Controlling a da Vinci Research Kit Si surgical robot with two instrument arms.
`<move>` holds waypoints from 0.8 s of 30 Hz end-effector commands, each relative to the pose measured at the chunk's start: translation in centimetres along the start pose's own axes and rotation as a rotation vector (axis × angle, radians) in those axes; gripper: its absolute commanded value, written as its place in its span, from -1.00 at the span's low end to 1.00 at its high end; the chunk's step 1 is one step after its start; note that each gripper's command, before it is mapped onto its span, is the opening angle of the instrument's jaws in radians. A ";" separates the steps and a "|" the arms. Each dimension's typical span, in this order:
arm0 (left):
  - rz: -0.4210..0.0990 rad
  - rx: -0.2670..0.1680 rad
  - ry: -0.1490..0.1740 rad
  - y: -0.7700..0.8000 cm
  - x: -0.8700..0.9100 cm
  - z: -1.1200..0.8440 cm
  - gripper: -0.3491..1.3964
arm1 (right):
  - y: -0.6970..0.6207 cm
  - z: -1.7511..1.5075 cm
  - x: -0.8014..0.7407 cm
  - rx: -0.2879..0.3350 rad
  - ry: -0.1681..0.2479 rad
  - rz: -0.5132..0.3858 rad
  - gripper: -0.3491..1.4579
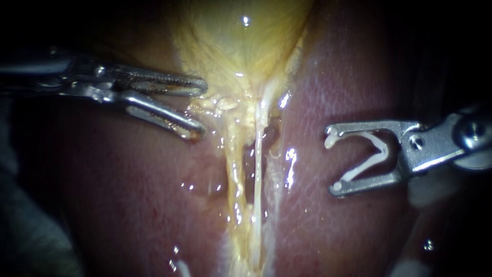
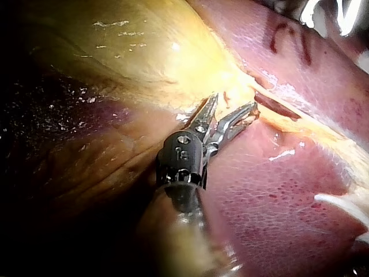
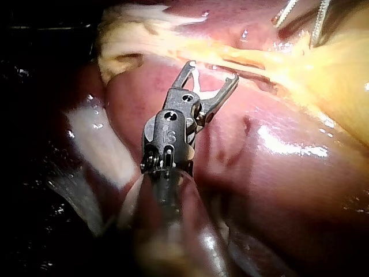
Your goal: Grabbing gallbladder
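Left instrument (image 1: 201, 109) has its toothed jaws spread fairly wide with nothing between them, so it has no hold on anything. The tips sit just beside the narrow end of the gallbladder (image 1: 241, 41), right by some lumpy yellowish fat. Can't tell if either jaw is actually touching it. The gallbladder is the pale yellow bulge lying on the liver (image 1: 128, 205), in the groove between two reddish stretches. It tapers into pale strands running along that groove, and one looks like a tube (image 1: 258, 169). Right instrument (image 1: 332, 163) is well apart on the far side of the groove, over the liver. Its jaws stand wide, seating a white clip (image 1: 376, 151) that touches both of them.
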 end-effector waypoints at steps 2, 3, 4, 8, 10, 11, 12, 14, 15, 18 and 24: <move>0.000 0.002 0.000 0.00 0.00 0.04 -0.19 | 0.00 0.00 0.00 0.000 0.000 0.000 -0.08; 0.000 0.003 -0.003 0.00 0.00 0.05 -0.19 | 0.00 0.00 0.00 0.000 0.000 0.000 -0.08; 0.000 0.004 -0.003 0.00 0.00 0.07 -0.19 | 0.00 0.00 0.00 0.000 0.000 0.000 -0.08; 0.003 -0.001 -0.010 0.01 -0.03 0.14 -0.23 | 0.00 0.00 0.00 0.000 0.000 0.000 -0.08; 0.004 0.002 -0.013 0.01 -0.05 0.18 -0.25 | 0.00 0.01 0.00 0.000 0.000 0.000 -0.08; 0.005 0.003 -0.012 0.01 -0.05 0.20 -0.25 | 0.00 0.01 0.00 0.000 0.000 0.000 -0.08; 0.005 0.004 -0.015 0.00 -0.06 0.22 -0.25 | 0.00 0.01 0.00 0.000 0.000 0.000 -0.08; 0.007 0.006 -0.018 -0.02 -0.08 0.25 -0.25 | 0.00 0.01 0.00 0.000 0.000 0.000 -0.08; 0.007 0.006 -0.021 -0.04 -0.09 0.26 -0.25 | 0.00 0.01 0.00 0.000 0.000 0.000 -0.08; 0.011 0.006 -0.024 -0.11 -0.13 0.29 -0.25 | 0.00 0.01 0.01 0.000 0.000 0.000 -0.08; 0.016 0.005 -0.037 -0.21 -0.17 0.32 -0.17 | 0.00 0.01 0.01 0.000 0.000 0.000 -0.08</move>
